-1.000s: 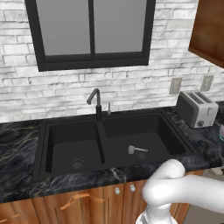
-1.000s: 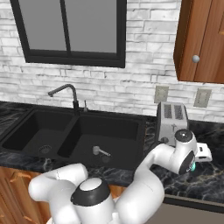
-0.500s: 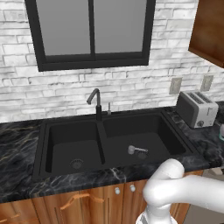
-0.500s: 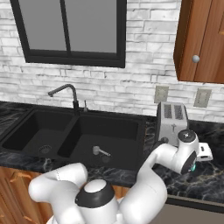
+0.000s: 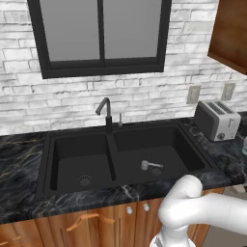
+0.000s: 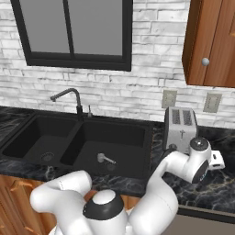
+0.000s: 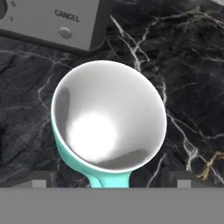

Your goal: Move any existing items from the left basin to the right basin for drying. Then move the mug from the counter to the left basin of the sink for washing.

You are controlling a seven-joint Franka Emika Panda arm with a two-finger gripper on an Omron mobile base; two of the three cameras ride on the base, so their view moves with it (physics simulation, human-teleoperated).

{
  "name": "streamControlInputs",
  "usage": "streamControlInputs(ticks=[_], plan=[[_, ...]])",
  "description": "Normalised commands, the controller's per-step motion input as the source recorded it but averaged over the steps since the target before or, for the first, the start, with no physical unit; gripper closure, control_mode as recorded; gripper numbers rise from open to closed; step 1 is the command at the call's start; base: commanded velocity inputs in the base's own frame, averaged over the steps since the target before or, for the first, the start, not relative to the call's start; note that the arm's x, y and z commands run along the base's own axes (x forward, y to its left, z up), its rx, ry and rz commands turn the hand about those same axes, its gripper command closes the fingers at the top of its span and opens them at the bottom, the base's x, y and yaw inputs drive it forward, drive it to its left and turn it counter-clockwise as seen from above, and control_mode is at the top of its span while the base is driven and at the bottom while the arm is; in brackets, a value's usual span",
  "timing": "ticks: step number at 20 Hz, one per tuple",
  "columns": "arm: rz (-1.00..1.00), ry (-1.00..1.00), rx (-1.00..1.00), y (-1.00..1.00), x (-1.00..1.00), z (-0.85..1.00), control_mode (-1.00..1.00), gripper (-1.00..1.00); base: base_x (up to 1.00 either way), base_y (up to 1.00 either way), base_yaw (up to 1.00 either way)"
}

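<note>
The gripper [image 7: 109, 186] hangs released, jaws wide, straddling the upright mug [image 7: 108, 124] on the counter [image 7: 188, 65] (beside the toaster [image 7: 52, 19]). The utensil [image 5: 150, 166] already lies in the right basin [image 5: 183, 149].

My wrist sits slightly further right and lower over the counter [image 6: 215, 193] than a second ago, a little farther from the toaster [image 6: 180, 128], above the mug [image 7: 108, 131].

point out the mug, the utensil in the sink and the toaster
mug [image 7: 109, 127]: hand view, inside of the bowl.
utensil [image 5: 144, 165]: left base view, round head.
toaster [image 6: 180, 123]: right base view, slotted top.
</note>
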Motion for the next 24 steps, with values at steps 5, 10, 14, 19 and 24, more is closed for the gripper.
streamControlInputs(ticks=[5,10,14,19,24], plan=[[0.02,0.0,0.0,0.0,0.0,-0.23,-1.0,-1.0,0.0,0.0,0.0],[0.02,0.01,0.0,0.0,0.0,-0.18,-1.0,1.0,0.0,0.0,0.0],[0.0,0.02,0.0,0.04,0.0,-0.02,-1.0,1.0,0.0,0.0,0.0],[0.0,0.02,0.0,0.0,0.0,0.0,-1.0,1.0,0.0,0.0,0.0],[0.07,0.0,0.0,0.04,-0.21,0.56,-1.0,1.0,0.0,0.0,0.0]])
